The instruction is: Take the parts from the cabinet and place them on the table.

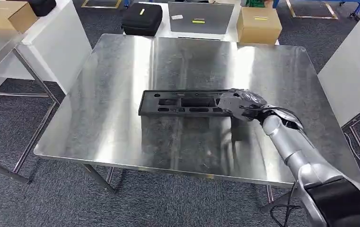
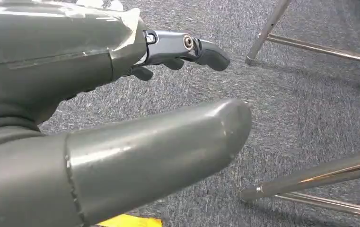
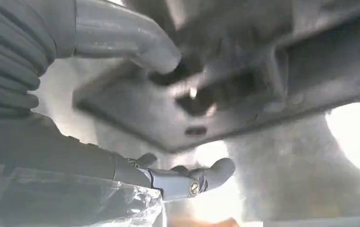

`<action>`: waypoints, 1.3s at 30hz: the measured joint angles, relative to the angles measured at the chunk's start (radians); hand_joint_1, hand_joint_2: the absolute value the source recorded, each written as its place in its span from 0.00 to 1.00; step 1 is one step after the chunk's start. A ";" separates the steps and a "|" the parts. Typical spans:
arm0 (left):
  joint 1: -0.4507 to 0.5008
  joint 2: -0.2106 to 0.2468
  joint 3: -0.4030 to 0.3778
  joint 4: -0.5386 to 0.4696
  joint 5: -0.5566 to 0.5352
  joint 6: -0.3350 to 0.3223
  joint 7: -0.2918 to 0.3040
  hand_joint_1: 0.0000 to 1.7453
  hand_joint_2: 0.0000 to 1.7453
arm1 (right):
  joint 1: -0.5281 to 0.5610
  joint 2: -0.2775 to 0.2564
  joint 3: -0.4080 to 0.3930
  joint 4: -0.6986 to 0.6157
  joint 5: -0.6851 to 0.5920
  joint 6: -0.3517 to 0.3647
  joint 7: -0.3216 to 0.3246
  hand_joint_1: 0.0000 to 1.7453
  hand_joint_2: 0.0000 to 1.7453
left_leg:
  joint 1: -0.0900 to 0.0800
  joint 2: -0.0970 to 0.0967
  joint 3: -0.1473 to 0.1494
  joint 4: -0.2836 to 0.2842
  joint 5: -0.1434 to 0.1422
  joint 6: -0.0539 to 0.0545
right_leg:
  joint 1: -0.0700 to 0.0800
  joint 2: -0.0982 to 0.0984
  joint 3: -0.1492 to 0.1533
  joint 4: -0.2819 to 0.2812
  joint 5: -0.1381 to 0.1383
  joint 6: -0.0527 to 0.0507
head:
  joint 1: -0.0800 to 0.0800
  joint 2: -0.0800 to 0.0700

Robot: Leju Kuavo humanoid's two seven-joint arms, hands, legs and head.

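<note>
The black part point(image 1: 182, 103) lies flat near the middle of the steel tabletop point(image 1: 111, 118), its long axis running across the robot's view from left to right — a long, flat, matte moulded piece with a row of slots along its near edge and a larger rectangular recess by its middle. No writing on it can be read. The right hand point(image 1: 241, 104) sits at its right end; in the right wrist view the thick thumb point(image 3: 135, 42) lies over the part point(image 3: 225, 85) and one of the fingers point(image 3: 197, 177) reaches under its edge, apart from it, so whether they pinch it I cannot tell. The left hand point(image 2: 102, 118) hangs over grey carpet point(image 2: 286, 104), fingers point(image 2: 187, 49) apart, holding nothing. Beyond the tabletop stand a black case point(image 1: 142, 19) and two cardboard boxes point(image 1: 259, 24) — yellow labels on them, too small to read.
</note>
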 joint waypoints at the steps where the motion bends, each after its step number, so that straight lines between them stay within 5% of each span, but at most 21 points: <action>1: 0.000 0.000 0.000 0.000 0.000 0.000 0.000 0.00 0.00 | -0.016 -0.005 0.001 0.003 0.000 0.013 0.000 0.00 1.00 | 0.000 0.000 -0.001 0.000 0.000 0.000 | 0.000 0.000 -0.001 0.000 0.000 0.000 | 0.000 0.000; 24: 0.005 0.000 0.000 -0.002 0.010 0.002 0.000 0.00 0.00 | -0.173 -0.031 0.033 0.071 -0.002 0.042 -0.010 0.00 1.00 | 0.001 -0.001 -0.005 0.000 0.000 0.000 | 0.000 0.000 -0.004 0.000 0.000 0.000 | 0.000 0.000; 33: 0.021 -0.001 0.002 -0.016 0.020 -0.001 0.000 0.00 0.00 | -0.205 -0.084 0.026 0.080 -0.008 -0.144 0.058 0.00 1.00 | 0.001 -0.003 -0.006 0.000 0.000 0.000 | 0.000 -0.002 -0.005 0.000 0.000 0.000 | 0.000 0.000; 39: 0.023 -0.013 0.021 -0.028 0.048 -0.003 0.000 0.00 0.00 | -0.190 -0.171 -0.006 0.085 0.019 -0.298 0.095 0.00 1.00 | 0.000 -0.007 -0.007 0.000 0.000 0.000 | 0.000 -0.007 -0.006 0.000 0.000 0.000 | 0.000 0.000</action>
